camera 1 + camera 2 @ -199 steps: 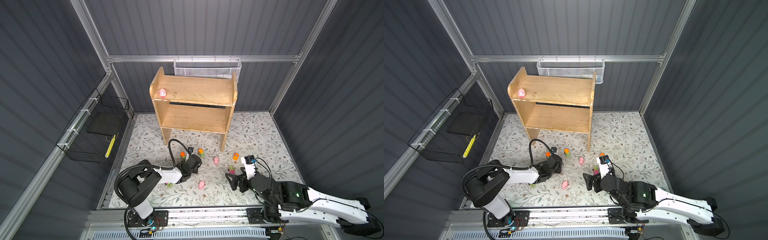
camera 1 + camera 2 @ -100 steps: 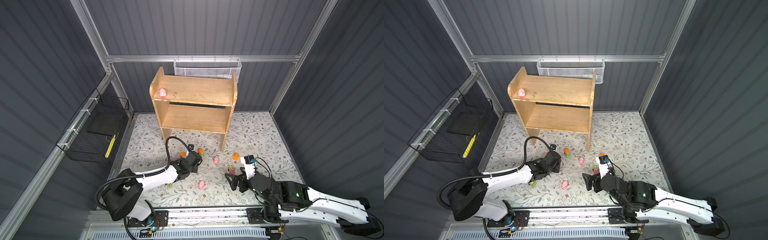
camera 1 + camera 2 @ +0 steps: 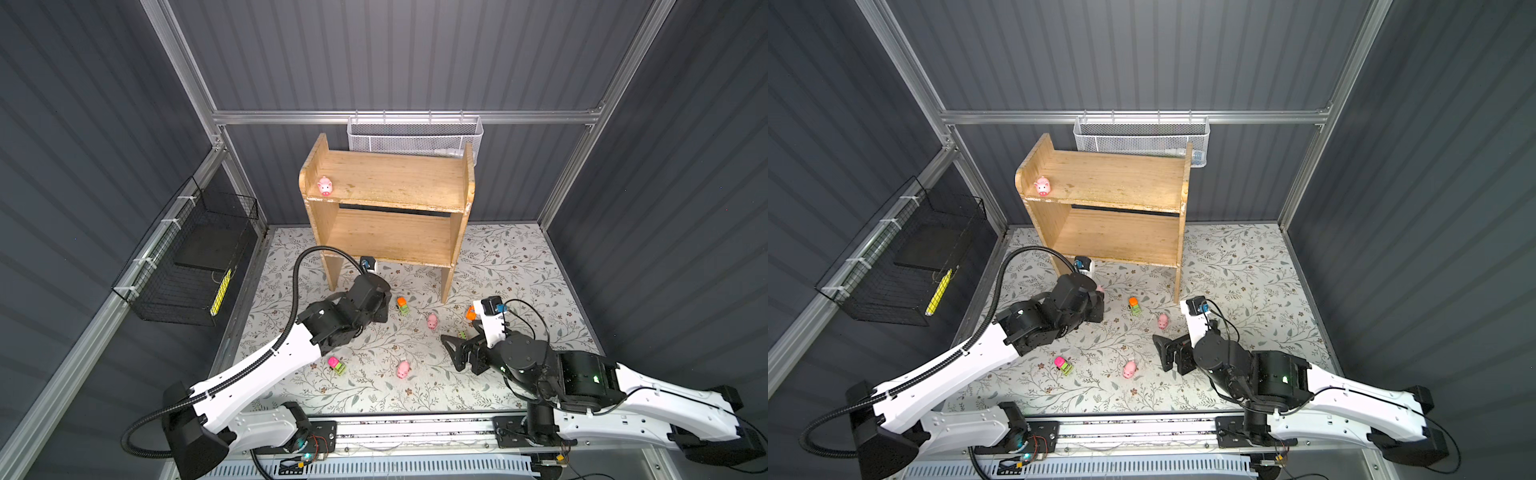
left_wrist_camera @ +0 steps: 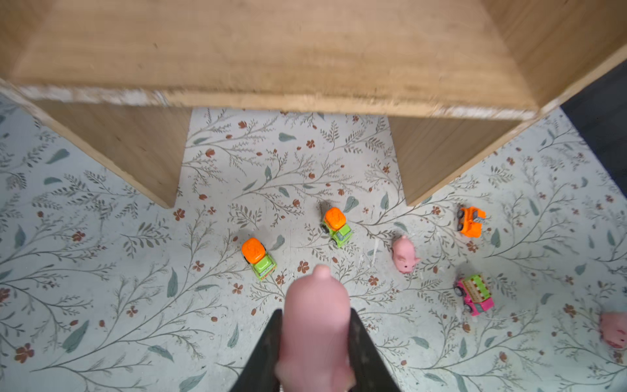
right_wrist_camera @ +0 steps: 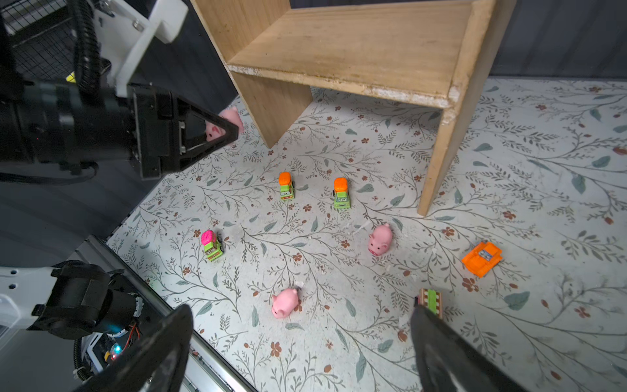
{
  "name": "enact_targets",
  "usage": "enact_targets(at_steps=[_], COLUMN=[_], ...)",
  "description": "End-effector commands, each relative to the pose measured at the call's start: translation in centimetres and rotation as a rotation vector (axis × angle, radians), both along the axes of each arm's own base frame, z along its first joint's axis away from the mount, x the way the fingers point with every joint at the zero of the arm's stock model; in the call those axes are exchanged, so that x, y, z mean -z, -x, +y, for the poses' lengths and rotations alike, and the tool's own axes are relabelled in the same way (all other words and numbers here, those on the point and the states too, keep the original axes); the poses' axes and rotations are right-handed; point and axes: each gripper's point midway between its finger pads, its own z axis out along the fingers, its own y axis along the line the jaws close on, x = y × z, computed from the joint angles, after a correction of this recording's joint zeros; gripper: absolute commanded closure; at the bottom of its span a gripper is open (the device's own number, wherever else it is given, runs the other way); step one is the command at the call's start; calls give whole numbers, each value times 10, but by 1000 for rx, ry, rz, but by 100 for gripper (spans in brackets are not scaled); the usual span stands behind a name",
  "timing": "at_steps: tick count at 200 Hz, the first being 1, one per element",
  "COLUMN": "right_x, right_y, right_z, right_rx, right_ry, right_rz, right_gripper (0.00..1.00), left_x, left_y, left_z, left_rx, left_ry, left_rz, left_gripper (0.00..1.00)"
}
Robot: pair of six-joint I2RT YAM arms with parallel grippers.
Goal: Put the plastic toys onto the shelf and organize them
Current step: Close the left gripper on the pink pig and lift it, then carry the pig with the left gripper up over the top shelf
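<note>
Left pincer (image 4: pixel 315 314): closed narrow on a pink pig (image 4: pixel 315 339), held clear above the floral mat (image 4: pixel 101 271). Right pincer (image 5: pixel 300 307): jaws wide, gripping nothing, high over the mat.

Near edge: a metal rail (image 3: pixel 415 428) carries both arm bases behind the pincers.

Surface: flat printed mat, lightly scuffed. Just ahead of the right pincer lies a second pig (image 5: pixel 285 302). A pink-and-green vehicle (image 5: pixel 430 300) sits just beside one of its fingertips. Beyond these are a third pig (image 5: pixel 380 239), an orange vehicle (image 5: pixel 481 258) and a pink-topped green truck (image 5: pixel 212 245). Further on, below and ahead of the left pincer, stand an orange-topped green truck (image 5: pixel 286 186) and its twin (image 5: pixel 341 192).

Shelf (image 3: pixel 386 183): beyond both pincers, two tiers on short legs. A fourth pig (image 3: pixel 324 185) stands at the left end of the upper tier.

Room: open mat runs under the shelf between its legs and to the right of the right pincer. Dark ribbed walls close three sides. A black wire basket (image 3: pixel 195 270) hangs left of the left pincer. A white mesh basket (image 3: pixel 413 139) hangs behind the shelf.
</note>
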Motion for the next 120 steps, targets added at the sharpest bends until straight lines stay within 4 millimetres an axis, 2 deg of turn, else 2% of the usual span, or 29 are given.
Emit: enact_targets(at_steps=[1, 23, 25, 29, 70, 120], right_x=[-24, -38, -39, -41, -59, -76], right_y=[-10, -12, -12, -12, -16, -12], right_z=[-1, 1, 2, 2, 2, 8], right_rx=[24, 16, 14, 14, 12, -29], right_ry=[-5, -11, -12, -13, -25, -62], right_rz=[-55, -75, -76, -80, -114, -119], right_gripper=[1, 1, 1, 1, 1, 1], left_x=[-25, -54, -65, -73, -127, -186], left_y=[11, 11, 10, 10, 4, -17], left_z=[17, 21, 20, 21, 22, 12], left_rx=[3, -3, -3, -3, -18, -39], left_ry=[-64, -57, -40, -32, -13, -14], left_rz=[-5, -30, -46, -55, -132, -247], left_gripper=[70, 69, 70, 70, 70, 69])
